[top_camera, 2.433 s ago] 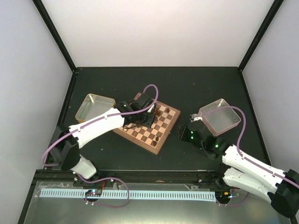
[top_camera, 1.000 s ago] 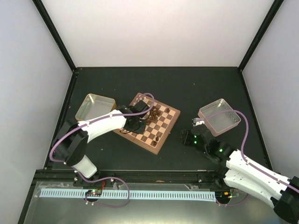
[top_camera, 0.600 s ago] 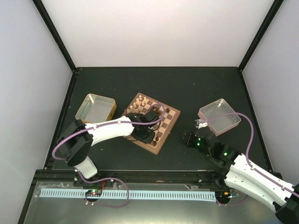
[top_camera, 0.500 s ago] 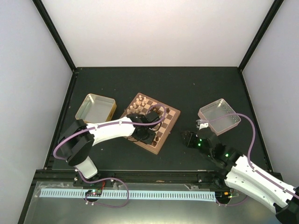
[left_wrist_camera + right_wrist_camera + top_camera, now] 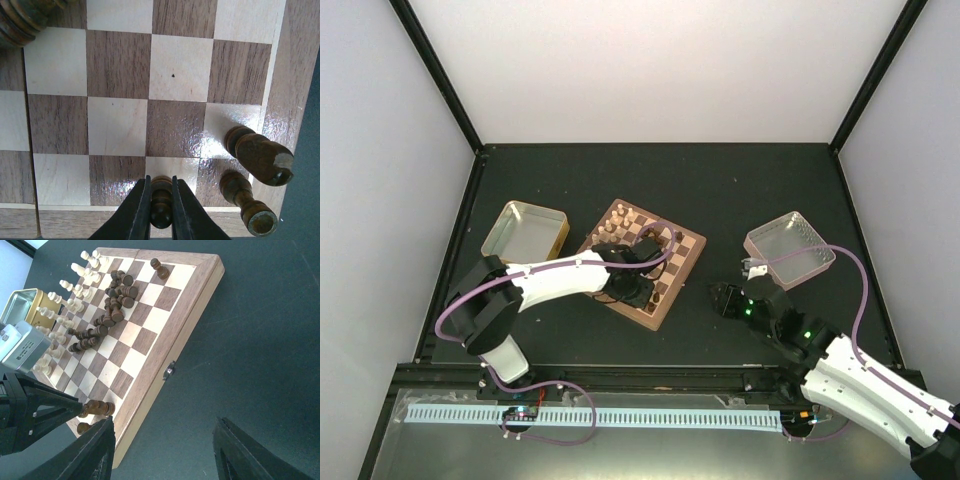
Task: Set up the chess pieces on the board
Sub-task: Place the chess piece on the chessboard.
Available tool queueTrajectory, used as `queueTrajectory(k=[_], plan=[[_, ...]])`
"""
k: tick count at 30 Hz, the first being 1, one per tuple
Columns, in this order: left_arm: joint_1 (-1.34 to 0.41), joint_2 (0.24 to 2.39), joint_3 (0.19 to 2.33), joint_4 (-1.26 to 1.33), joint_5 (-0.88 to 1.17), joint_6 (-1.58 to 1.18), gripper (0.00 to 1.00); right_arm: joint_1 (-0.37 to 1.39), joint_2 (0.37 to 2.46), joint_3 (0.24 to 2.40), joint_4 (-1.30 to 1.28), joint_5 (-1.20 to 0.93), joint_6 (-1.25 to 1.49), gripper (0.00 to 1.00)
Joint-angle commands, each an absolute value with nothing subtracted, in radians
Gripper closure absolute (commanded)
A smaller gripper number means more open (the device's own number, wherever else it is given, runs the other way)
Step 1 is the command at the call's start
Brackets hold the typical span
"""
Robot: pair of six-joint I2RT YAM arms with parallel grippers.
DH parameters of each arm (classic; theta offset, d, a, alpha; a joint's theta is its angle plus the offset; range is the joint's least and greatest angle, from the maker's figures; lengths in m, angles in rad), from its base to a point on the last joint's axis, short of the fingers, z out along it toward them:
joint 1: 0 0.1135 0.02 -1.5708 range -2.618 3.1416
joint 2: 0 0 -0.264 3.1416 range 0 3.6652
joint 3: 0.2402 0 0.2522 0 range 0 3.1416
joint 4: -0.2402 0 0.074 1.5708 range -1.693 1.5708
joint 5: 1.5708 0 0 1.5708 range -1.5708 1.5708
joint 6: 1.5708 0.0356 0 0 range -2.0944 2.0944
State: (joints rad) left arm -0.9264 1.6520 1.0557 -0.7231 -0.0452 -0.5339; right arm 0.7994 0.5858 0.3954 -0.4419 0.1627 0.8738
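Observation:
The chessboard [image 5: 692,246] lies tilted at the table's middle. My left gripper [image 5: 161,206] is shut on a dark brown pawn [image 5: 161,202] standing on a light square by the board's near rim [image 5: 280,95]. Two other dark pieces [image 5: 257,155] stand just to its right. In the top view my left gripper [image 5: 638,289] sits over the board's near corner. Cream pieces [image 5: 75,300] line the far-left side, and a heap of dark pieces [image 5: 112,307] lies mid-board. My right gripper [image 5: 162,447] is open and empty over the dark mat to the right of the board [image 5: 150,367].
A metal tray [image 5: 523,231] stands left of the board and a clear plastic one to its right. The left tray also shows in the right wrist view [image 5: 20,305]. A single dark pawn [image 5: 159,268] stands near the board's far edge. Pale walls frame the mat.
My left gripper moved from the heap of dark pieces mid-board down to the board's near corner, then held still. My right arm drew back toward the near edge.

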Motion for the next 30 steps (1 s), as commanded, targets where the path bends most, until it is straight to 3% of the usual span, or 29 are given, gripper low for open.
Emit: queueTrajectory(k=[1, 9, 16, 27, 30], plan=[[-0.940, 1.687, 1.057, -0.698, -0.016, -0.539, 0.89, 0.793, 0.567, 0.381, -0.451, 0.185, 0.882, 0.45], [-0.940, 1.680, 1.050, -0.692, -0.001, -0.540, 0.93, 0.794, 0.562, 0.375, -0.452, 0.185, 0.885, 0.44], [-0.940, 1.677, 1.057, -0.710, -0.030, -0.552, 0.71, 0.793, 0.556, 0.376, -0.455, 0.180, 0.883, 0.44], [-0.929, 1.586, 1.162, -0.807, -0.139, -0.558, 0.51, 0.792, 0.503, 0.391, -0.498, 0.207, 0.882, 0.44], [-0.900, 1.572, 1.191, -0.832, -0.215, -0.563, 0.50, 0.793, 0.487, 0.405, -0.529, 0.231, 0.879, 0.44]])
